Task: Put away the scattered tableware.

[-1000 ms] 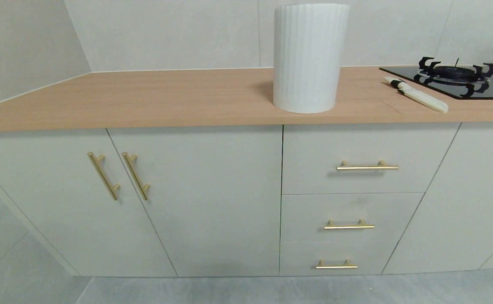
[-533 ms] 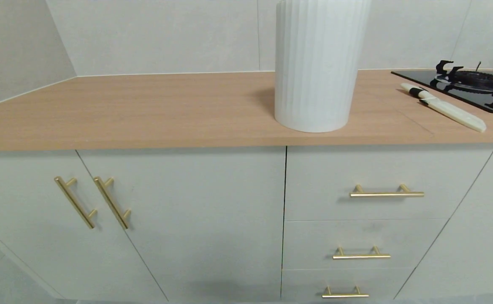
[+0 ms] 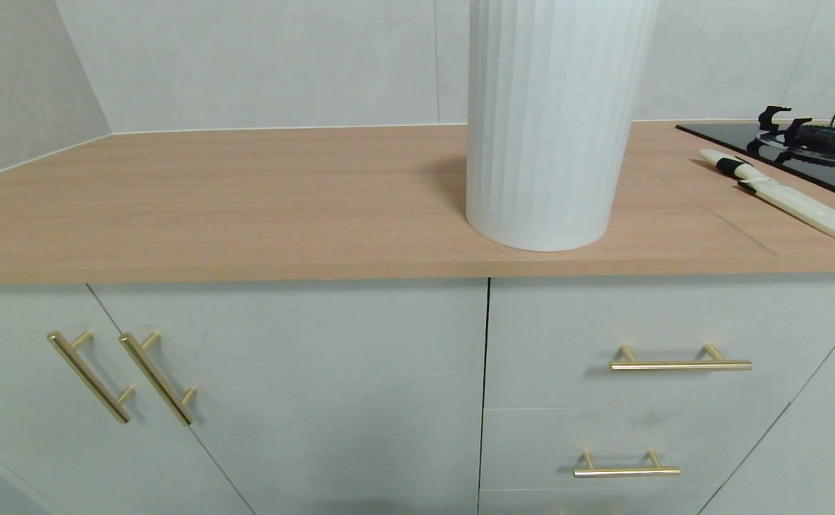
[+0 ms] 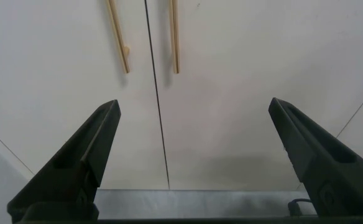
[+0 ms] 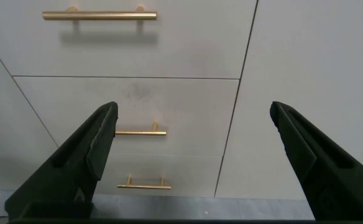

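Risk first, in the head view: the slim cream-bladed knife with a black-banded handle (image 3: 782,199) lies flat on the smooth wood-grain countertop (image 3: 246,207), near its front edge and just beside the glossy black glass hob (image 3: 811,175). A careless pinch could, I judge, skid it over the edge. The tall white ribbed cylindrical holder (image 3: 553,129) stands to its left and might tip if bumped.

Left wrist view: my left gripper (image 4: 194,109) gapes wide and holds nothing, facing matte pale cabinet doors (image 4: 243,124) with slender brass bar handles (image 4: 174,37).

Right wrist view: my right gripper (image 5: 192,109) is likewise spread and bare, before flat-fronted pale drawers (image 5: 125,99).
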### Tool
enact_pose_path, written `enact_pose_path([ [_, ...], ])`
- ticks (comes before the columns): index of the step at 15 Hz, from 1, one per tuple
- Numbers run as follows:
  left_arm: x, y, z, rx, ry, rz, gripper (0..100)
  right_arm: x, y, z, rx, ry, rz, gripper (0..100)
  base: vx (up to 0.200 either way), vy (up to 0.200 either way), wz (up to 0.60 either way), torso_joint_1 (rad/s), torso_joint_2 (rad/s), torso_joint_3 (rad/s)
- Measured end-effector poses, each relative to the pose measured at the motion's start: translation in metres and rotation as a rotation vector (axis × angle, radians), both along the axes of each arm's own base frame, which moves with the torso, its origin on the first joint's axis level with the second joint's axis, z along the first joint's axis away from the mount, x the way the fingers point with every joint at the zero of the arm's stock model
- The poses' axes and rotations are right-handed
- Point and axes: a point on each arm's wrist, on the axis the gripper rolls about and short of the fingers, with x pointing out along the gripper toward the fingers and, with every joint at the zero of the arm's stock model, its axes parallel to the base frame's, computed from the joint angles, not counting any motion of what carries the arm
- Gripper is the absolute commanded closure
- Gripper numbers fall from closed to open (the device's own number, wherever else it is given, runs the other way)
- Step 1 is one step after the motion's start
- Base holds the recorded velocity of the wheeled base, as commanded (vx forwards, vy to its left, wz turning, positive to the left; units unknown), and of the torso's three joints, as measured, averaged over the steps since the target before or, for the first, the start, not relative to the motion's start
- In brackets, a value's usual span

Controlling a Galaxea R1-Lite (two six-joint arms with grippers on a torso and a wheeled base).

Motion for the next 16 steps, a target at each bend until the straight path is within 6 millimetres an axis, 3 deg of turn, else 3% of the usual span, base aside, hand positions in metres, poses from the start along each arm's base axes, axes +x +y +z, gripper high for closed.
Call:
enact_pose_path([
  [3,0.0,0.0,0.0,0.0,0.0,0.0,0,0.0,0.0,0.0,0.0,0.0,0.0,0,0.0,0.0,0.0,0.0,0.0,0.0],
  [11,0.0,0.0,0.0,0.001,0.0,0.0,0,0.0,0.0,0.0001,0.0,0.0,0.0,0,0.0,-0.2,0.0,0.001,0.0,0.0],
  [16,0.0,0.0,0.0,0.0,0.0,-0.001,0,0.0,0.0,0.0001,0.0,0.0,-0.001,0,0.0,0.0,0.0,0.0,0.0,0.0],
])
